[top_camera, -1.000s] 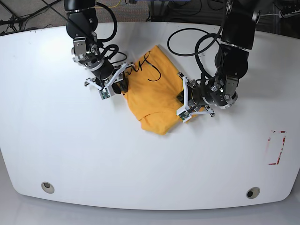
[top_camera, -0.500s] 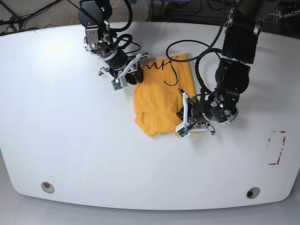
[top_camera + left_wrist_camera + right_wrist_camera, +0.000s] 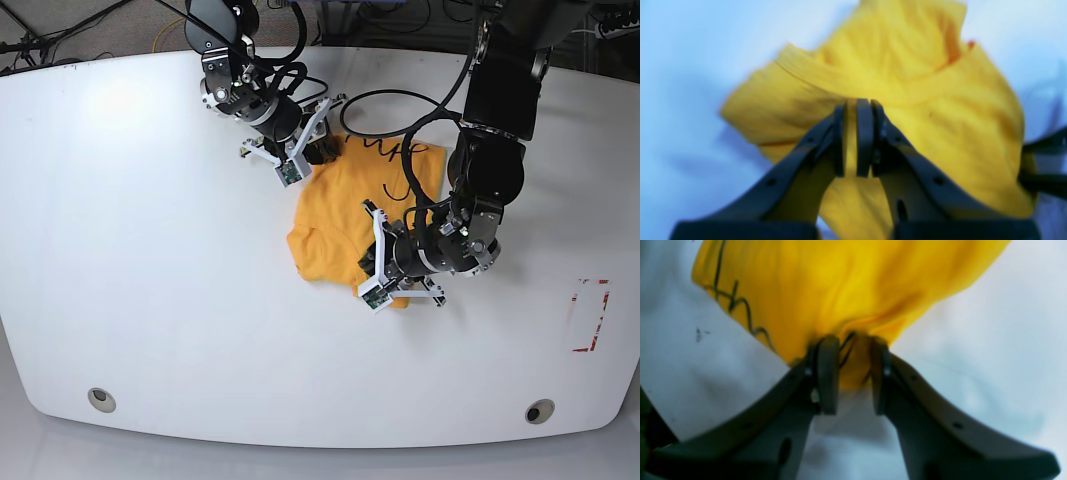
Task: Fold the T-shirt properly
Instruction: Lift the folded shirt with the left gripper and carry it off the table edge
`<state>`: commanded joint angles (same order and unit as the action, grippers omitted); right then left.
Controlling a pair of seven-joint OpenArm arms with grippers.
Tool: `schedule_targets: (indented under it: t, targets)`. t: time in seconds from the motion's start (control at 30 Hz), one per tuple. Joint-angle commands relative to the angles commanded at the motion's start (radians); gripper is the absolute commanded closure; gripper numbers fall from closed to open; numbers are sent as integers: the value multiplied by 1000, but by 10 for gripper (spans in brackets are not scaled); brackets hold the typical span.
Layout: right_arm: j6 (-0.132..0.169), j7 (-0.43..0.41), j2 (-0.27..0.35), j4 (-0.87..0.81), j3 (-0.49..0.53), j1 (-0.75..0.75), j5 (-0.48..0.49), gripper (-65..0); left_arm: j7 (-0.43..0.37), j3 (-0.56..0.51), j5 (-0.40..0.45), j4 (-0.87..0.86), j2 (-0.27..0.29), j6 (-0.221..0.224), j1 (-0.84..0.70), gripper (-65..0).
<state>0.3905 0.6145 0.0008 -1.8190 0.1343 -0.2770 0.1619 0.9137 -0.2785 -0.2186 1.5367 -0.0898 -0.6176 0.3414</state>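
A white table point(image 3: 150, 300) fills the base view. Red tape marks point(image 3: 590, 315) sit on it well to the side of the left gripper. Two round holes point(image 3: 100, 399) lie near its front edge, far from both grippers.

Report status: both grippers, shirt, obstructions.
Left gripper and right gripper both shut on orange-yellow cotton T-shirt. Shirt bunched on white table. Nothing in the way.

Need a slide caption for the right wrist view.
Right pincer clamps a bunched edge of the yellow T-shirt above the white table.
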Motion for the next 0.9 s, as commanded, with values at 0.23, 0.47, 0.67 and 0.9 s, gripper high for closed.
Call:
schedule_targets:
  t: [0.23,0.47,0.67,0.9]
  targets:
    - [0,46,71,-80,-34,8,2,-152,-2,0,5,63,34,6,-63,-219]
    - [9,64,78,-92,-127,15,5,-152,-121,-2,5,106,57,140,-166,-299]
    - [9,64,110,-87,-157,15,9,-152,-325,-2,5,103,58,307,-267,-424]
    - [9,64,114,-83,-157,21,9,-152,-485,-77,5,29,52,497,-327,-506]
